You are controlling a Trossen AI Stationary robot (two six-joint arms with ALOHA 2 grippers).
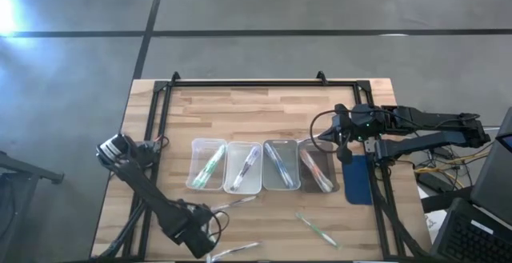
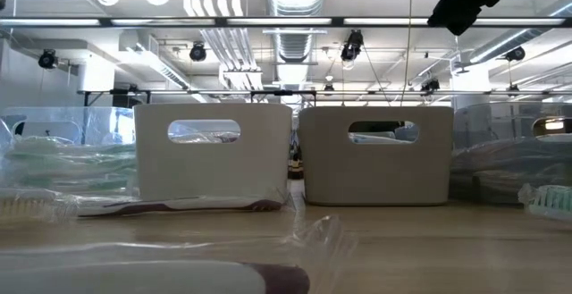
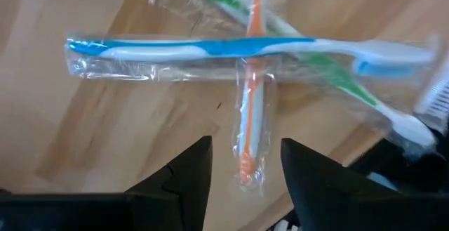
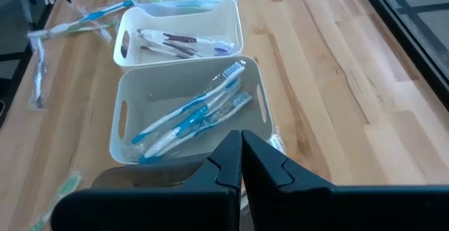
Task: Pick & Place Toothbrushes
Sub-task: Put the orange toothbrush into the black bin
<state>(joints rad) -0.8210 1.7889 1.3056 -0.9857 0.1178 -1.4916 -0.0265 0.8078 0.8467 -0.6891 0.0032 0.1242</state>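
Item, near edge of the surface (image 1: 264,239): left tool (image 3: 242,164), fingers apart, empty, hovering over a small heap of wrapped toothbrushes. Orange toothbrush (image 3: 250,111) lies lengthwise between the fingers; blue toothbrush (image 3: 231,48) and green toothbrush (image 3: 330,76) cross over its far end. Handling note: likely best taken by the free near end of the orange one, fingers squared across the handle and lowered onto the wood, so the crossed pair is not dragged along. Item, loose green toothbrush (image 1: 316,228), apart to the right. Item, middle: four trays (image 1: 228,187) in a row, each already holding brushes by colour. Item, far right: right tool (image 4: 240,157), closed, empty, waiting above the rightmost tray (image 4: 189,115).
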